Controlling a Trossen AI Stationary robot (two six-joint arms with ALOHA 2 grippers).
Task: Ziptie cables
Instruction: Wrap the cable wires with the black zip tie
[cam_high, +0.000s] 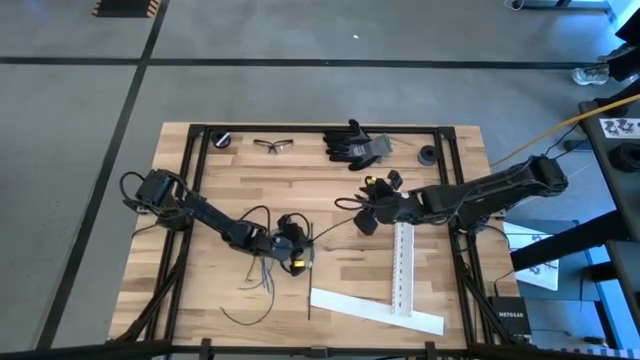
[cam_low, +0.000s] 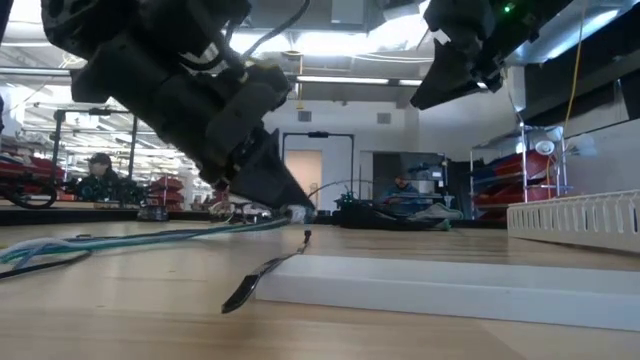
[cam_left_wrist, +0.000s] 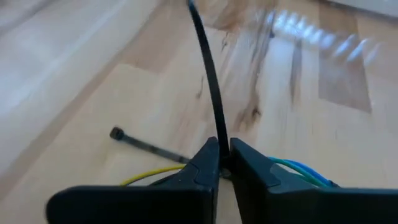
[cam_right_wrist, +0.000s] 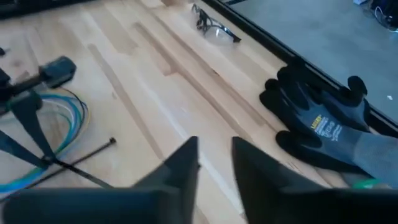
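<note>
Both differ: left gripper (cam_left_wrist: 224, 167) clamps a ziptie (cam_left_wrist: 208, 81); right gripper (cam_right_wrist: 214, 158) hangs parted, empty.

From overhead, your left gripper (cam_high: 296, 250) covers the spot where the cables (cam_high: 262, 277) and the ziptie (cam_high: 333, 222) meet. In the left wrist view the ziptie (cam_left_wrist: 208, 74) runs out of frame at 12 o'clock and the cables (cam_left_wrist: 298, 169) vanish behind the jaws. The gloves (cam_right_wrist: 329, 134) are cropped at 3 o'clock in the right wrist view.

Glossy wooden table (cam_high: 340, 190), matt grey-and-black gloves (cam_right_wrist: 323, 124)
</note>
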